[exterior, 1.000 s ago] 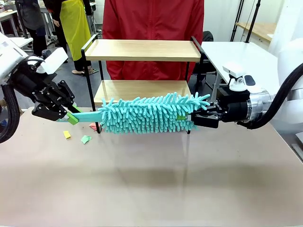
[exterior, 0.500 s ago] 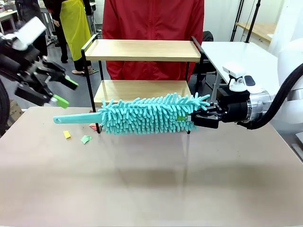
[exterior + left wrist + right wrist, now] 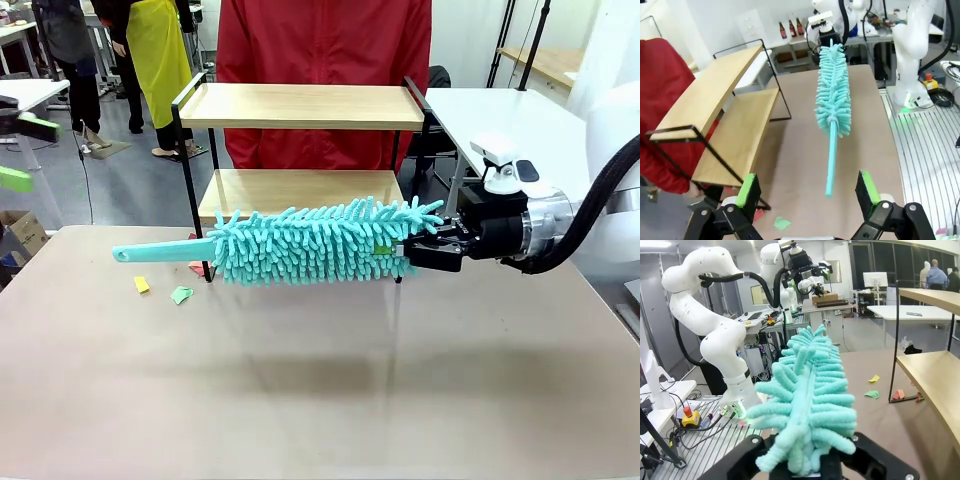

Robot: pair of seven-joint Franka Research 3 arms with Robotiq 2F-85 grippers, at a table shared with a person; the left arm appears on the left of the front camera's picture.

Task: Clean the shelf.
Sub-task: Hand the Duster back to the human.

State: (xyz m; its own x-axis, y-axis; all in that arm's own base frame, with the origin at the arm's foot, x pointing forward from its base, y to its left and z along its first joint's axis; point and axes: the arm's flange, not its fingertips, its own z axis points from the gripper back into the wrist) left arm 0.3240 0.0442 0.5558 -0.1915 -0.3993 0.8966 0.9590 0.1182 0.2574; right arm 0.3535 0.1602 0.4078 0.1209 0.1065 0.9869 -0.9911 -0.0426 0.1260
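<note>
Nearest the robot's side, the tan table (image 3: 320, 400) is bare across its front half. Above its middle the R gripper (image 3: 405, 250), reaching in from 3 o'clock, is clamped tight on the fluffy tip of the teal duster (image 3: 315, 243), holding it level, handle end pointing to 9 o'clock and hanging free well above the tabletop. In the R wrist view the same duster (image 3: 807, 405) rises between the black jaws, noodles bunched around them. Vs. a sec ago: the L gripper (image 3: 15, 150) had the handle end pinched at approx. 9 o'clock; half a sec ago it had let go and lifted; now it sits way off at the left edge, up around 10 o'clock, blurred, green pads spread wide, holding nothing. The L wrist view confirms: L fingers (image 3: 749, 189) stand far apart w/ the duster's handle (image 3: 831, 160) well beyond them, untouched. Duster itself hasn't shifted. Small paper scraps (image 3: 181, 294), yellow, green and reddish, lie on the table near the 9 o'clock foot of the shelf (image 3: 300, 105), same spots as before. The shelf stands at the far edge at 12 o'clock, just behind the duster, both wood boards bare; lower board partly hidden by the teal fringe. Behind it, a person in a red jacket (image 3: 325, 60) stands close against the far side.
</note>
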